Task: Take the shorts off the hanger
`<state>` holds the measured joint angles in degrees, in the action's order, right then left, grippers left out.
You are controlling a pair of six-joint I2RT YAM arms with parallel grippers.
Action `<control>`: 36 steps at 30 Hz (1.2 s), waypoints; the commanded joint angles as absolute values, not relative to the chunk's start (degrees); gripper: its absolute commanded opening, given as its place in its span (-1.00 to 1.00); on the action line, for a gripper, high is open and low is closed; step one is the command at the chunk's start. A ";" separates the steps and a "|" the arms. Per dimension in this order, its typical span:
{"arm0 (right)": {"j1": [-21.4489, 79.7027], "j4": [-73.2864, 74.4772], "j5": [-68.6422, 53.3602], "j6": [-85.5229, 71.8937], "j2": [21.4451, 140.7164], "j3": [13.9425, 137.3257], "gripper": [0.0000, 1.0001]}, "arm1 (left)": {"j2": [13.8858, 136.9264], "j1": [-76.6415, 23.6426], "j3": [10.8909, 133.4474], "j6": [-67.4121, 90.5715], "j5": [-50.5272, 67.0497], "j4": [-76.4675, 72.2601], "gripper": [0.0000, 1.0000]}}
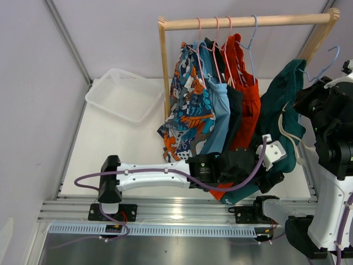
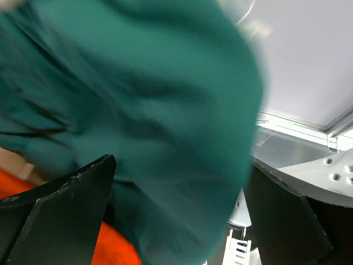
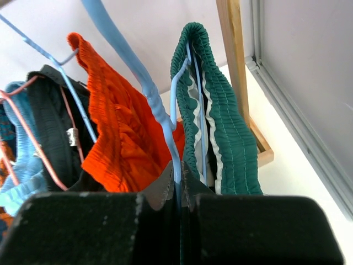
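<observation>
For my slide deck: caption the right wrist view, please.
Right tool pinches the blue hanger carrying teal-green shorts, orange-red shorts hanging alongside.

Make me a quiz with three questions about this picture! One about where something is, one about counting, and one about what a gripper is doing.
1. Where is the white basket?
A. Left of the wooden rack
B. Under the shorts
C. In a gripper

2. How many pairs of shorts hang on the rack's rod?
A. Two
B. Four
C. Six

3. What is the right gripper doing?
A. Hanging open
B. Shut on a blue hanger
C. Shut on the basket

Answers:
1 A: it sits beside the rack's left post.
2 B: the print, light blue, navy and orange pairs hang there; the green pair hangs apart on the right.
3 B: its fingers pinch the hanger's wire.
</observation>
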<state>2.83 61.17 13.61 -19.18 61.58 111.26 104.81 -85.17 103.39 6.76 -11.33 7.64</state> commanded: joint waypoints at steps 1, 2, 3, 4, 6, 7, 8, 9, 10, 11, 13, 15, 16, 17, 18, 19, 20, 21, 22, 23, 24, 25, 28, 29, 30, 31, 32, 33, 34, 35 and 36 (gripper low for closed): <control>2.81 60.29 11.78 -20.39 61.78 116.27 -1.00 | 107.22 -84.99 104.85 8.52 -10.20 3.25 0.80; 2.81 60.47 11.69 -20.39 62.31 116.98 -1.00 | 107.49 -84.99 104.77 8.70 -10.20 2.90 0.64; 2.81 60.82 11.69 -20.56 62.49 118.03 -1.00 | 107.75 -84.99 103.98 8.96 -10.11 2.12 0.07; 2.81 60.91 11.78 -20.74 62.49 118.30 -1.00 | 108.01 -84.99 103.71 9.23 -10.02 1.85 -0.40; 2.81 60.91 12.04 -21.00 62.75 118.65 -1.00 | 107.76 -85.08 103.10 9.93 -10.80 1.67 -1.00; 2.73 60.73 12.13 -21.01 62.93 118.57 -1.00 | 106.36 -85.08 100.92 10.54 -10.90 1.23 -1.00; 2.81 60.73 12.22 -21.01 63.19 118.39 -1.00 | 105.30 -85.17 99.77 10.63 -11.07 0.71 -1.00; 2.81 60.73 12.39 -21.01 63.37 118.21 -1.00 | 103.99 -85.69 98.45 10.81 -12.21 0.36 -1.00; 2.81 60.56 12.91 -20.83 63.54 118.13 -1.00 | 101.02 -86.04 94.70 10.98 -13.00 -1.04 -1.00; 2.81 60.38 13.27 -20.74 63.72 117.95 -1.00 | 99.51 -86.57 93.27 11.07 -13.79 -1.32 -1.00; 2.81 60.03 14.06 -20.39 64.25 118.04 -1.00 | 95.82 -89.37 85.98 10.64 -17.74 -2.54 -1.00; 2.72 59.68 14.59 -19.87 65.12 118.12 -1.00 | 90.46 -93.58 80.11 10.98 -21.77 -3.51 -1.00; 2.72 59.59 15.20 -19.60 65.47 118.65 -1.00 | 89.05 -94.91 78.33 11.51 -22.84 -3.69 -1.00; 2.64 59.59 15.47 -19.25 65.83 118.91 -1.00 | 86.42 -96.49 74.92 12.21 -23.81 -4.13 -1.00; 2.64 59.59 15.82 -19.16 66.53 119.00 -1.00 | 85.35 -99.64 71.49 13.87 -24.86 -4.39 -1.00; 2.72 59.59 16.34 -19.16 66.79 119.26 -1.00 | 84.56 -101.23 69.89 14.84 -27.05 -4.66 -1.00; 2.64 59.68 16.26 -19.16 66.97 119.35 -1.00 | 83.85 -102.64 66.39 15.98 -27.94 -4.57 -1.00; 2.64 59.68 16.17 -19.51 67.06 119.09 -1.00 | 83.24 -105.09 65.49 18.17 -28.82 -4.14 -1.00; 2.72 59.59 15.82 -19.77 66.71 118.66 -1.00 | 83.06 -106.25 64.87 18.98 -30.92 -3.78 -1.00; 2.72 59.42 15.47 -19.95 66.36 117.09 -1.00 | 82.97 -107.22 63.38 19.77 -32.07 -3.17 -1.00; 2.64 59.41 15.29 -20.82 65.92 116.29 -1.00 | 82.88 -108.36 63.02 21.08 -32.78 -3.08 -1.00; 2.72 59.41 14.94 -21.27 65.05 115.50 -1.00 | 82.79 -108.54 62.67 21.27 -33.04 -3.34 -1.00; 2.72 61.08 12.58 -23.54 63.64 113.21 -1.00 | 83.58 -108.28 62.83 20.84 -34.36 -4.57 -1.00; 2.72 63.43 11.52 -24.42 62.41 112.86 -1.00 | 84.37 -108.02 63.71 20.05 -35.76 -4.22 -1.00; 2.72 64.76 9.08 -25.30 61.62 111.98 -1.00 | 85.42 -106.54 68.16 18.65 -36.21 -2.39 -1.00; 2.64 66.08 7.75 -27.23 60.65 111.28 -1.00 | 87.78 -105.48 70.03 17.85 -36.38 -1.33 -1.00; 2.72 67.40 6.26 -28.20 58.56 110.57 -1.00 | 89.19 -104.25 71.88 17.15 -37.08 -0.45 -1.00; 2.72 70.02 3.19 -28.91 57.40 109.61 -1.00 | 90.78 -101.28 73.55 16.01 -37.26 0.87 -1.00; 2.72 71.53 1.86 -29.96 56.61 109.60 -1.00 | 93.75 -99.51 79.57 15.65 -36.92 2.97 -1.00; 2.72 74.85 0.80 -30.32 55.47 109.86 -1.00 | 95.26 -97.40 81.46 15.38 -36.57 3.77 -1.00; 2.72 76.80 -1.30 -30.67 55.29 110.56 -1.00 | 96.84 -93.38 85.48 15.03 -35.08 4.30 -1.00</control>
